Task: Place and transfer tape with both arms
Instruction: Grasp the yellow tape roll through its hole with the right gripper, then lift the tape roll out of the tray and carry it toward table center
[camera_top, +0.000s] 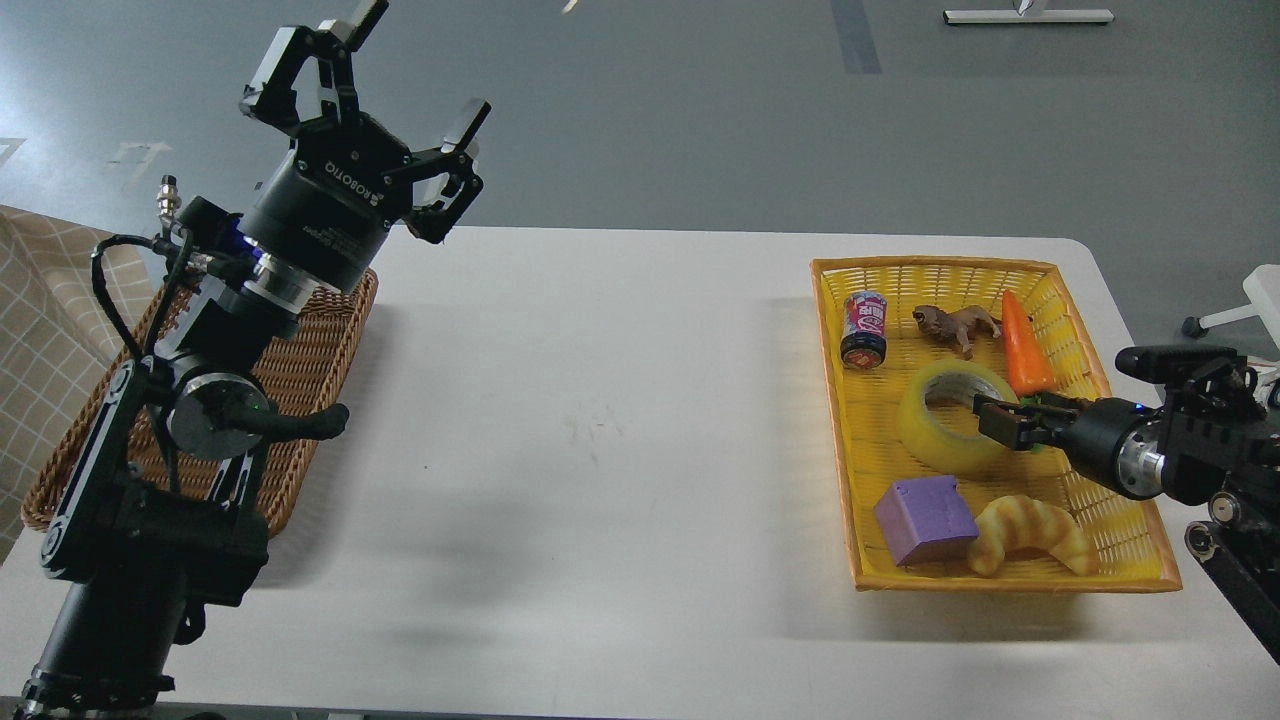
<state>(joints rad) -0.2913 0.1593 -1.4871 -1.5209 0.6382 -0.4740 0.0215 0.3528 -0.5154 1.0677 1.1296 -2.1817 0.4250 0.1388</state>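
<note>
**Right hand reaching into the yellow basket for the tape**

The tape (950, 415) is lying flat in the yellow basket (1120, 580) on the right side of the worktop (600, 450), core facing up — an easy pose for a finger to go inside the ring. The right hand (1000, 418) is sitting at the roll's near rim; it is seen small and dark, so I cannot tell whether it is gripping the wall of the roll or merely touching it. Around the tape are lying a purple cube (925, 518), a croissant (1035, 535), a carrot (1025, 345), a toy lion (955, 325) and a small can (864, 330) whose label is too small to read.

The left hand (405, 95) is hanging raised above the wicker basket (300, 380), fingers spread and empty — probably waiting to receive the roll. Its body is showing "ROBOTIQ" in white, upside down.
</note>
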